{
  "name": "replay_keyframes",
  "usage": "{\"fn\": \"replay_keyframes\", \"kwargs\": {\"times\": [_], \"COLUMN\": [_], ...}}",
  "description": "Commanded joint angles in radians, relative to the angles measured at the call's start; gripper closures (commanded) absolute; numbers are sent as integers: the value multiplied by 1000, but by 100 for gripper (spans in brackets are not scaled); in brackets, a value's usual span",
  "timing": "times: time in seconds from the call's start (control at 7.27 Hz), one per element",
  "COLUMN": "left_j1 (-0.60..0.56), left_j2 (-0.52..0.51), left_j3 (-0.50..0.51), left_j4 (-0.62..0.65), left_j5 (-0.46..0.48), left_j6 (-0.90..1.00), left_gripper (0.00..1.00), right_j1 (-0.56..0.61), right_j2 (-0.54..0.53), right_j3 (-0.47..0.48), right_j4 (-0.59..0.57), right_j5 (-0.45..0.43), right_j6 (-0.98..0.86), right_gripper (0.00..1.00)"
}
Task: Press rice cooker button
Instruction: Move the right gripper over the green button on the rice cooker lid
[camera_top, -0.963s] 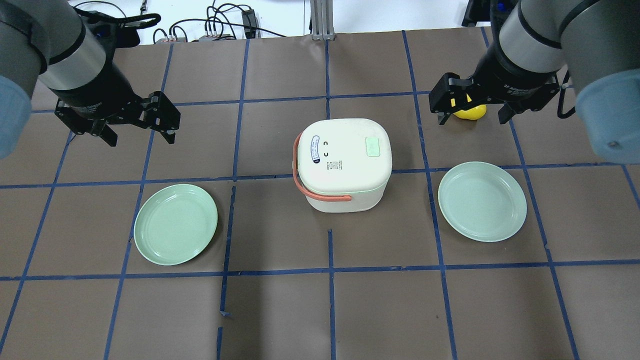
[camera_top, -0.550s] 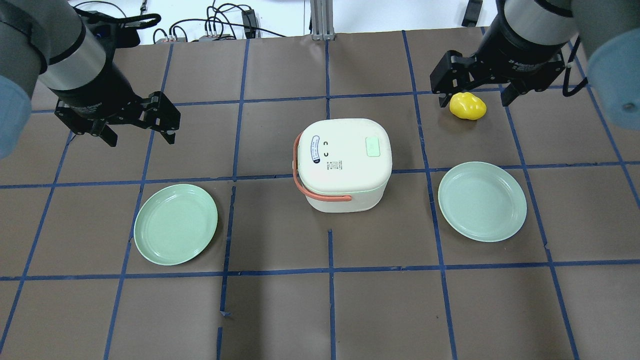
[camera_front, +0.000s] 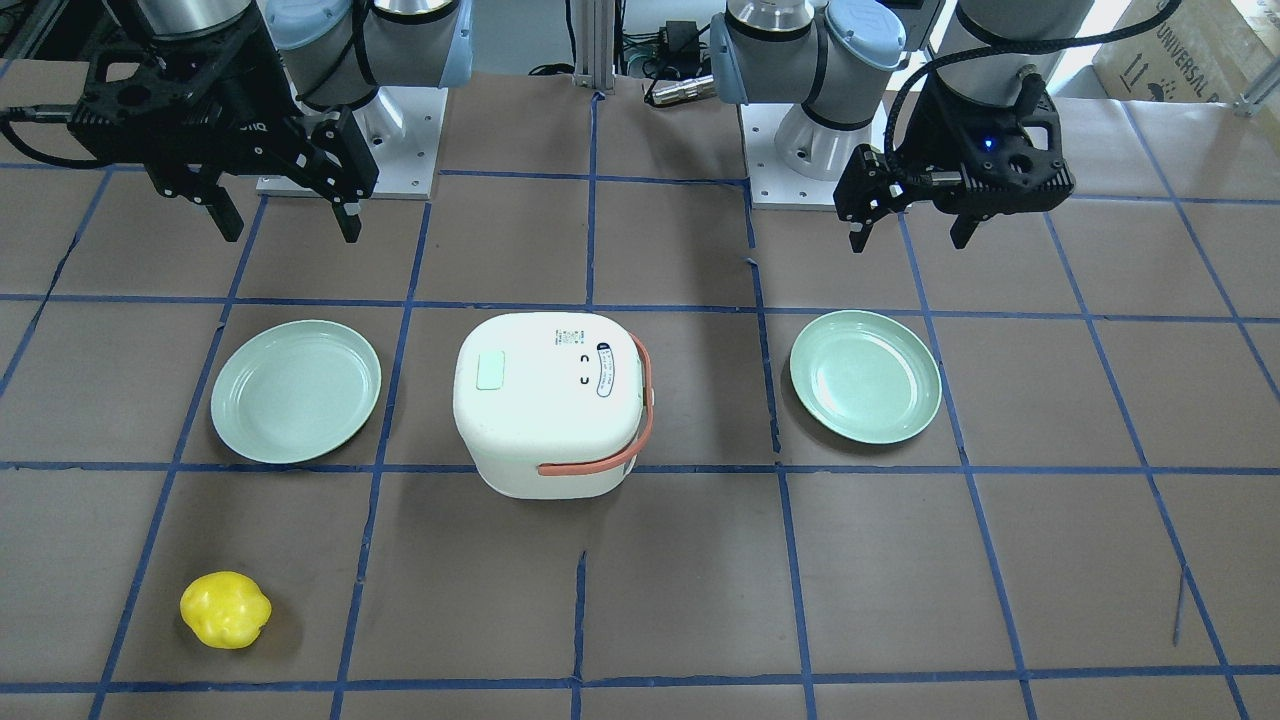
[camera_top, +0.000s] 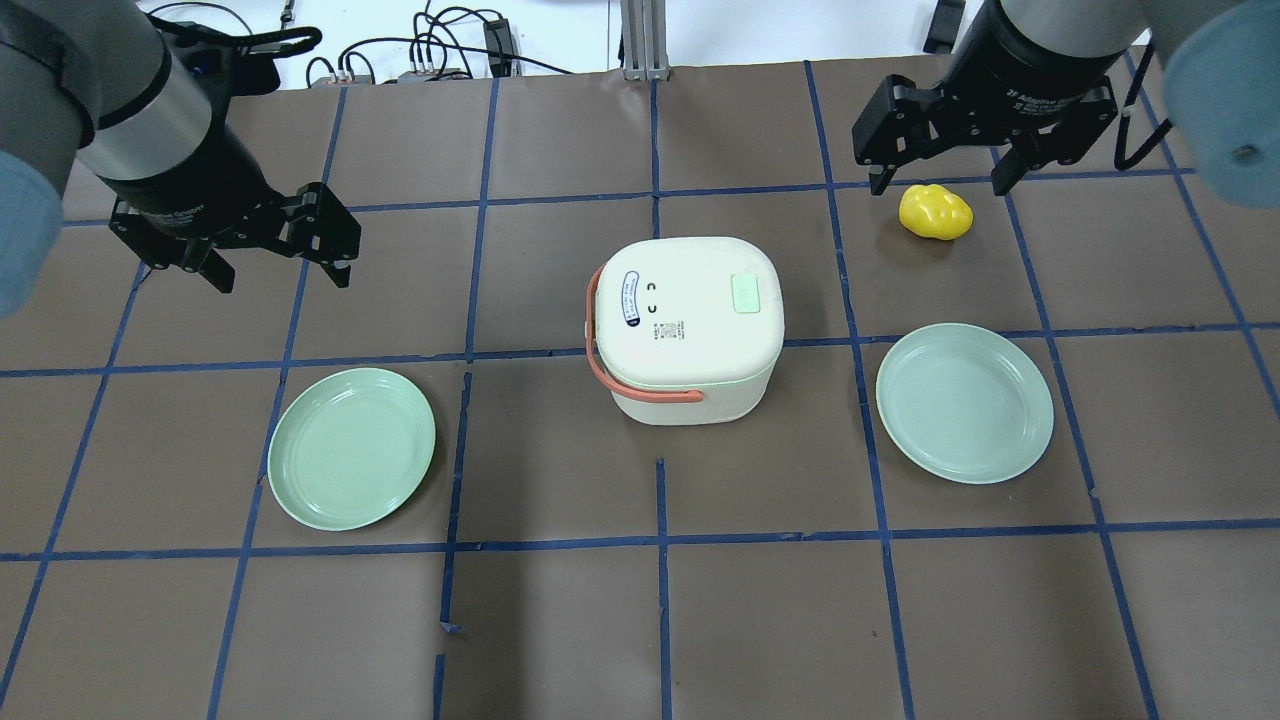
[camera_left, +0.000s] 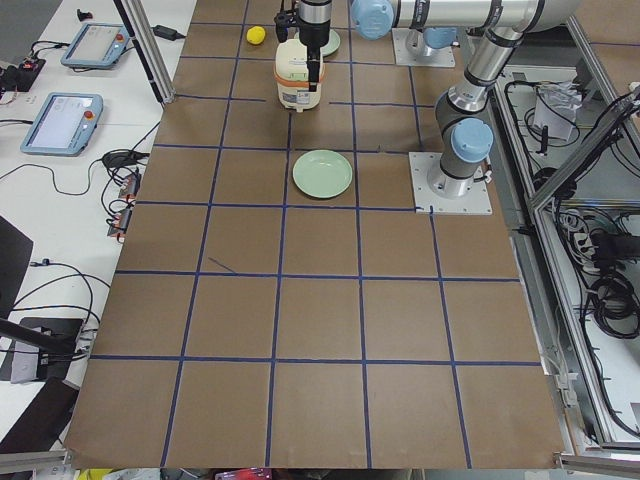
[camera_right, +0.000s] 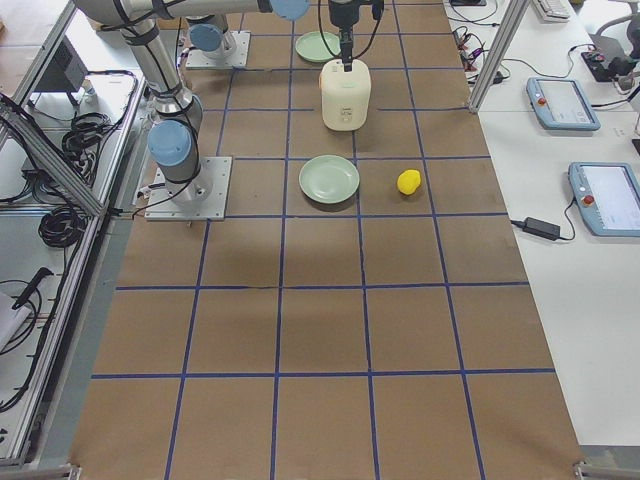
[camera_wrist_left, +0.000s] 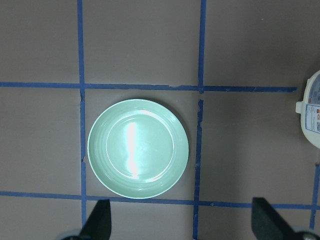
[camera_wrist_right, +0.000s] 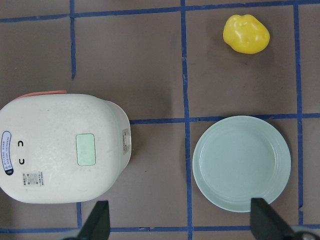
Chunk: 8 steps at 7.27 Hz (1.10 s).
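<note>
The white rice cooker (camera_top: 685, 325) with a salmon handle stands mid-table, and its pale green button (camera_top: 745, 294) is on the lid's right side. The right wrist view shows the cooker (camera_wrist_right: 60, 150) and the button (camera_wrist_right: 85, 149) from above. My right gripper (camera_top: 937, 185) is open and empty, high over the far right of the table, well clear of the cooker. My left gripper (camera_top: 282, 280) is open and empty, left of the cooker. In the front view the left gripper (camera_front: 910, 243) is on the right and the right gripper (camera_front: 291, 235) on the left.
A yellow lemon-like object (camera_top: 935, 212) lies on the table just below the right gripper. A green plate (camera_top: 351, 448) lies left of the cooker and another green plate (camera_top: 964, 402) right of it. The table is brown with a blue tape grid.
My right gripper has moved up and toward the far edge, uncovering the yellow object, which stays on the table. The left arm and the cooker have not moved.
</note>
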Motion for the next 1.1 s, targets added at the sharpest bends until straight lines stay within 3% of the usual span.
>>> {"fn": "replay_keyframes", "kwargs": {"times": [0.0,0.55,0.83,0.96], "left_j1": [0,0,0,0], "left_j2": [0,0,0,0], "left_j3": [-1,0,0,0], "left_j4": [0,0,0,-1], "left_j5": [0,0,0,0], "left_j6": [0,0,0,0], "left_gripper": [0,0,0,0], "right_j1": [0,-2,-2,-2], "right_j2": [3,5,17,19], "right_j3": [1,41,70,119], "right_j4": [13,45,13,-48], "right_j5": [33,142,252,261], "right_j6": [5,-10,-10,-10], "right_gripper": [97,99,98,98]}}
